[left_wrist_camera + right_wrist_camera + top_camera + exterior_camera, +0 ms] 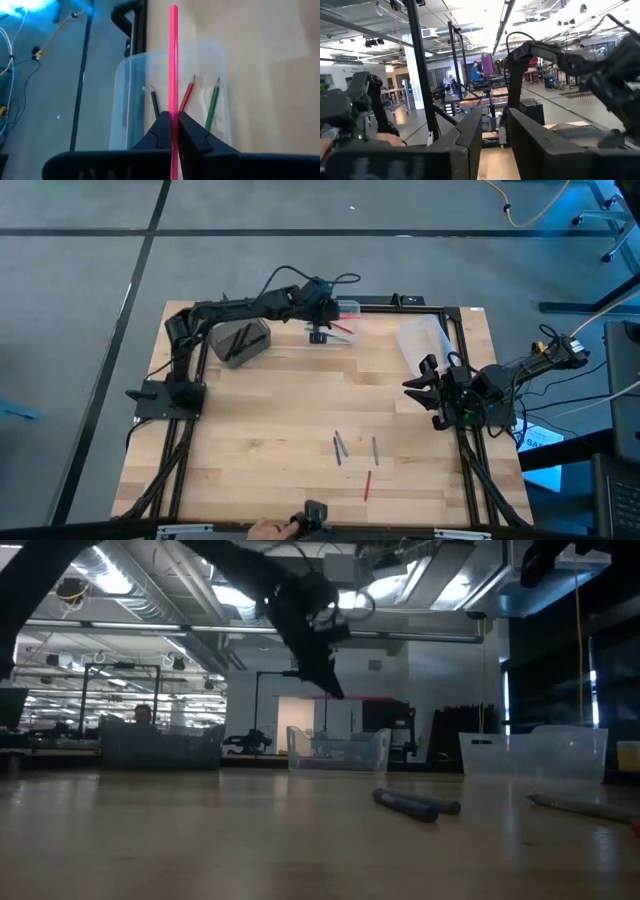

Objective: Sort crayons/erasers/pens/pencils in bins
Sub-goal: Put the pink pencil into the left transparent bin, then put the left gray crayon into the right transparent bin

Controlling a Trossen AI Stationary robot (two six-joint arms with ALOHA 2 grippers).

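Pink stick point(173, 60): thin, straight, clamped in left tool point(174, 131), above clear bin point(131, 105).

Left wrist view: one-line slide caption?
Left gripper shut on a pink stick above the clear bin holding three pencils.

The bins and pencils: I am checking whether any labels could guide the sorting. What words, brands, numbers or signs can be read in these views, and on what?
No text can be read in any view.
Clear bin: no label shows.
Pink stick in the shut left gripper, and the black, red and green pencils in the bin: no print legible.
Blue-and-white patch by the right arm: marks too small to read.
Right gripper: no markings visible.
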